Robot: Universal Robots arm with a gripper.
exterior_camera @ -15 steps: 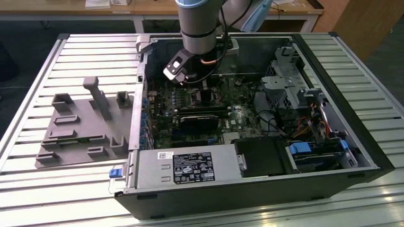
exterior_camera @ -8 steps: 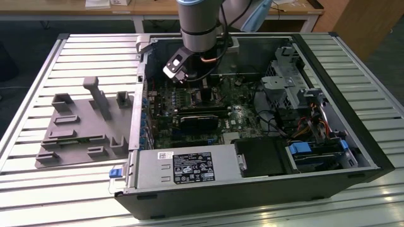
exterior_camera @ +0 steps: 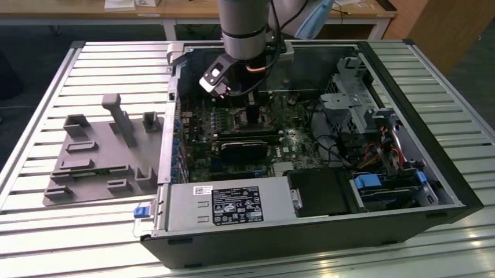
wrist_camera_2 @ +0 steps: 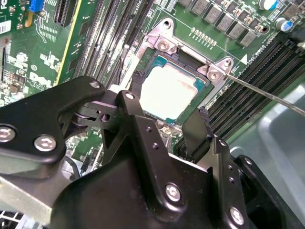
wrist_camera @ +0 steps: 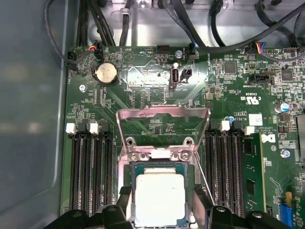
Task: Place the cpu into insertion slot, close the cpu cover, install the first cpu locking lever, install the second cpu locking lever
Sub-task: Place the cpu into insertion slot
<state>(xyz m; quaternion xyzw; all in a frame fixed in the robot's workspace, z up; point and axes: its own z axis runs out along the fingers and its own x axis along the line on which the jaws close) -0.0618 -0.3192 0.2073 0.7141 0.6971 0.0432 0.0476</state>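
Overview from the exterior view: you are looking at an open computer case [exterior_camera: 309, 231] lying on a slatted table [exterior_camera: 46, 231]. A grey moulded fixture [exterior_camera: 101, 162] is sitting just beside it, toward the table's edge on the exterior view's left. The arm [exterior_camera: 243, 29] is reaching down into the case's far end, and the gripper [exterior_camera: 246, 109] is hanging low over the green circuit board [exterior_camera: 302, 145].

The second wrist view is giving you the close detail. The cpu [wrist_camera_2: 171, 93] is lying flat inside the insertion slot [wrist_camera_2: 162, 59]. The gripper is straddling it with its black fingers [wrist_camera_2: 195, 126] spread apart, one at each side of the chip, clamping nothing. A thin lever wire [wrist_camera_2: 267, 93] is slanting away from the slot's corner.

The first wrist view is adding the cpu cover [wrist_camera: 162, 113]. It is standing raised at the slot's far edge, with the board showing through its window. The cpu is sitting in the slot between the two fingertips, its pale metal top facing up.
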